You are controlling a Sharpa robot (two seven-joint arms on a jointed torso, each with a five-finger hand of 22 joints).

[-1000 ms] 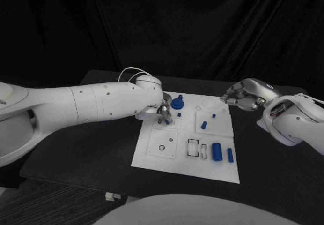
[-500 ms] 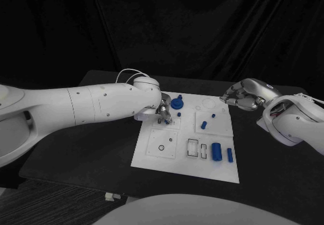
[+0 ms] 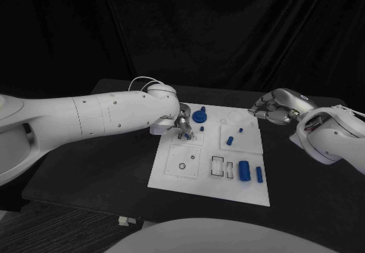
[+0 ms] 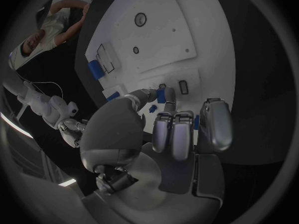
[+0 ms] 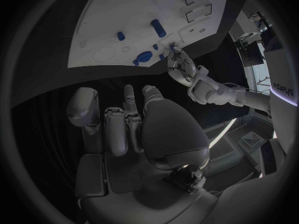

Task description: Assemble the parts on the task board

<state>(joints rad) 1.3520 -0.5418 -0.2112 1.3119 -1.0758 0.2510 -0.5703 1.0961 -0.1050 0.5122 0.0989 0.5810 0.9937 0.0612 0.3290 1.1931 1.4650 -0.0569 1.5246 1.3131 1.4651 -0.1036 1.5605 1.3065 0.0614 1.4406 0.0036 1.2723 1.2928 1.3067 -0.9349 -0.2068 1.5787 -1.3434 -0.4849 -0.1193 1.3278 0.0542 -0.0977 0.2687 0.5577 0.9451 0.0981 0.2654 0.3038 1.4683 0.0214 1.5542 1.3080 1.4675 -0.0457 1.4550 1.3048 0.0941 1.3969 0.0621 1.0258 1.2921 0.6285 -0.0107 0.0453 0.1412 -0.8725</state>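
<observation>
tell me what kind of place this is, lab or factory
Probably a robot test lab: a black table before dark curtains, a white task board with small blue parts, and the left robot hand working over it.

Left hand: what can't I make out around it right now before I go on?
- Head view: the left hand covers the task board's far-left corner; the slot under its fingertips is hidden.
- Left wrist view: a small blue part sits at the fingertips; the fingers hide whether it is pinched or seated.
- Right wrist view: the left hand is too small to read.
- Right hand: fingers curled, nothing seen inside.
</observation>
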